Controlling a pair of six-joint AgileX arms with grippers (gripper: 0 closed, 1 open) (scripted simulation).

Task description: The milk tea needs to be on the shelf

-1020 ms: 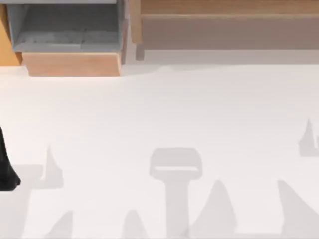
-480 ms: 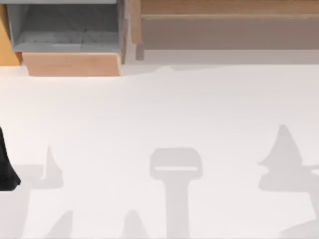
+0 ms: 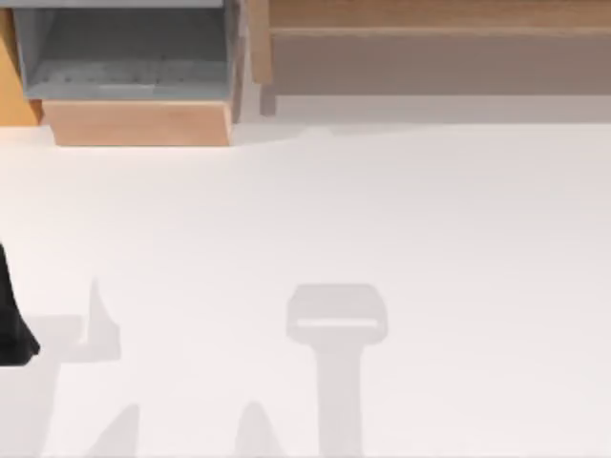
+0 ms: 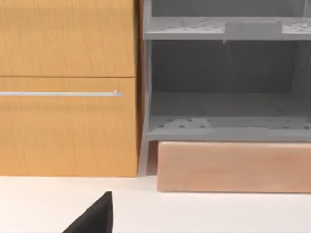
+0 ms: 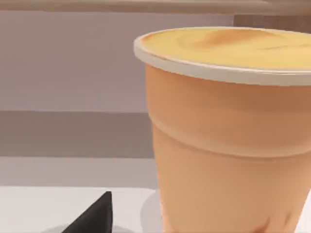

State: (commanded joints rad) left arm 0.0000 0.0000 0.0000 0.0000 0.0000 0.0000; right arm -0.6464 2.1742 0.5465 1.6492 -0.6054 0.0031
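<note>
Black and wedge-shaped, one fingertip of the right hand [image 5: 92, 216] poked into the right wrist view just beside the milk tea [image 5: 228, 131], a tall peach-orange cup with a pale rim and a creamy yellow-orange top. Whether that hand was spread or pressed together could not be told. The cup stood upright on the white tabletop [image 5: 48, 204], near the front of the long light-brown wooden shelf [image 3: 439, 14] and not on it. In the top view the shelf ran along the far edge at the right, its broad grey-brown recess [image 3: 439, 62] under the top board. The left hand [image 4: 95, 218] showed a like black fingertip low over the tabletop, its state also unclear, facing an orange wooden cabinet [image 4: 68, 87] with a thin metal handle and a grey open rack [image 4: 223, 73].
</note>
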